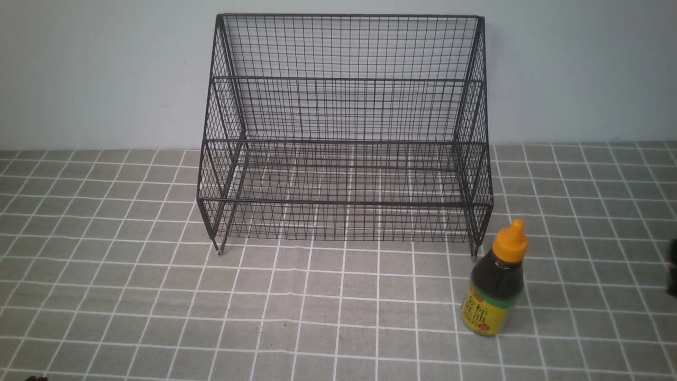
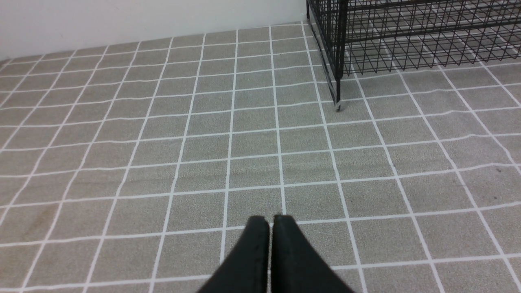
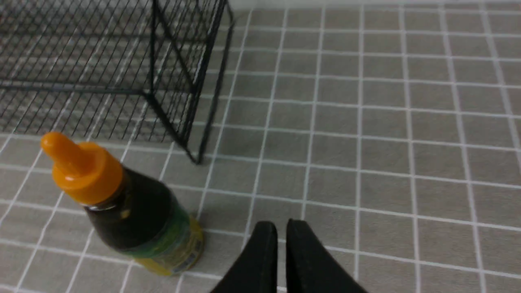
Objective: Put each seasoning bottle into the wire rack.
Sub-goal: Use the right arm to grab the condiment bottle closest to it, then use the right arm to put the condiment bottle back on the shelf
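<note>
You're at the opening step: the seasoning bottle (image 1: 494, 288) stands upright on the desk (image 1: 158, 307), just off the wire rack's (image 1: 344, 202) front right foot, not yet racked. Right gripper (image 3: 281, 228) sits beside it, jaws clenched on nothing; left gripper (image 2: 270, 221) likewise. Next, I'd say, open the right jaws around the body. Yellow label, green band, dark characters I can't read.
</note>
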`<act>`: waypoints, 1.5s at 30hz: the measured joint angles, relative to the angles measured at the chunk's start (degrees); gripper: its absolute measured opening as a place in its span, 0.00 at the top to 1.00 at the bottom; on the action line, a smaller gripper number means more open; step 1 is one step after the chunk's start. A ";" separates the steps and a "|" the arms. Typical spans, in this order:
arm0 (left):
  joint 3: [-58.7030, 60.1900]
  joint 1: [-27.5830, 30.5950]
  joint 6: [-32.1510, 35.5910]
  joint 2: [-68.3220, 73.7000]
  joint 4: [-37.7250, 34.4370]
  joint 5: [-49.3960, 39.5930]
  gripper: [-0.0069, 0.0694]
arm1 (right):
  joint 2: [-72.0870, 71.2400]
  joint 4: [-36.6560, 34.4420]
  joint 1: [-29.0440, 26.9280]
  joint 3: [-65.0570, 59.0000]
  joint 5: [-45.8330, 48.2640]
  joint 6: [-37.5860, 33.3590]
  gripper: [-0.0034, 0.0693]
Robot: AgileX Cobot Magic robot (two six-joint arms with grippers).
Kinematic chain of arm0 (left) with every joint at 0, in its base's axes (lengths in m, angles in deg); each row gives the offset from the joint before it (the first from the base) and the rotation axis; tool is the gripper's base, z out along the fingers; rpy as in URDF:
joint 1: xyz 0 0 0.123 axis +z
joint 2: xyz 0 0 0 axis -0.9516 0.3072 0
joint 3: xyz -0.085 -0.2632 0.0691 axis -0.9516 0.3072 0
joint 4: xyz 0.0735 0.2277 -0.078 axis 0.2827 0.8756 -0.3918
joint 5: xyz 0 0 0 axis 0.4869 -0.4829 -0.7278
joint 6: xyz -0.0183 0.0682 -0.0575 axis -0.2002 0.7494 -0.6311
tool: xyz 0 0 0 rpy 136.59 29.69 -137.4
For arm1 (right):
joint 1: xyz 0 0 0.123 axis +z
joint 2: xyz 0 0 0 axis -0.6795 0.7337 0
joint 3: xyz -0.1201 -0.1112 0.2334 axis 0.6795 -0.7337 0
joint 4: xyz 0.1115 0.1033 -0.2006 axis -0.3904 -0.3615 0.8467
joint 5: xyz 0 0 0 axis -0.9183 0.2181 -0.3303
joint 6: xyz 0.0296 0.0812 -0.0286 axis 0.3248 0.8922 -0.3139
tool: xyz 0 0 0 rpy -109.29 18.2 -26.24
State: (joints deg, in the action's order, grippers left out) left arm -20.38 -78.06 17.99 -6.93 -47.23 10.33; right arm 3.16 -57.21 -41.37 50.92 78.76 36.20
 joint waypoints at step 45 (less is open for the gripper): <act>0.00 0.02 0.00 0.00 0.00 0.00 0.92 | 22.69 -11.55 16.81 32.99 15.26 -17.97 0.54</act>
State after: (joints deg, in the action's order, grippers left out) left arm -20.38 -78.04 17.99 -6.93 -47.23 10.33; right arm 25.85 -68.77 -24.57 83.91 94.03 18.23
